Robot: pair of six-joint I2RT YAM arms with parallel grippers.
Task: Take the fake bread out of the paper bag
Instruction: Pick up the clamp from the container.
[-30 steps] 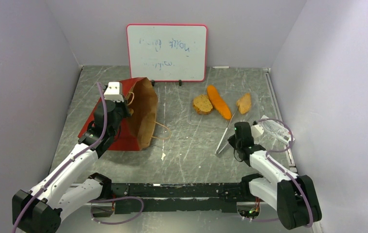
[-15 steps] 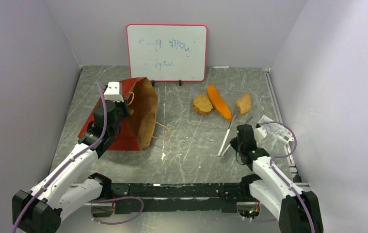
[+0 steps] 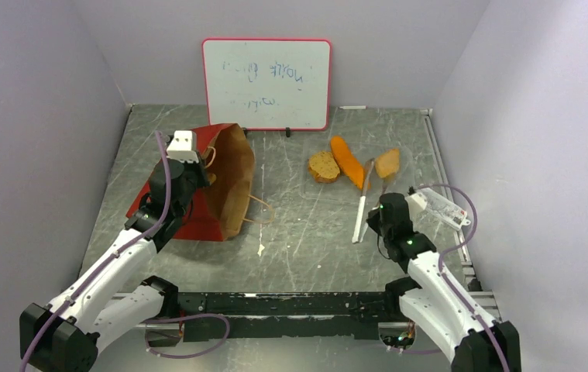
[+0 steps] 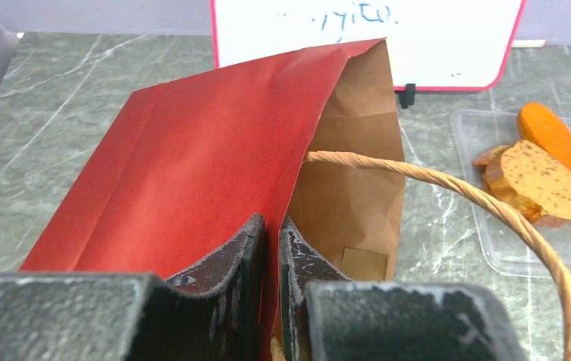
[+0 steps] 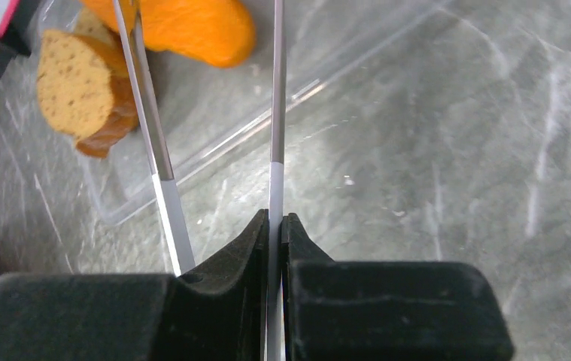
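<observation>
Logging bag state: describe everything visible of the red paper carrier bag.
The red paper carrier bag lies on its side at the left of the grey marbled table, mouth open rightward, brown kraft lining showing. A thin twisted tan loop handle curves out of the mouth. The visible interior looks empty. The left gripper is shut on its raised wall at the rim.
</observation>
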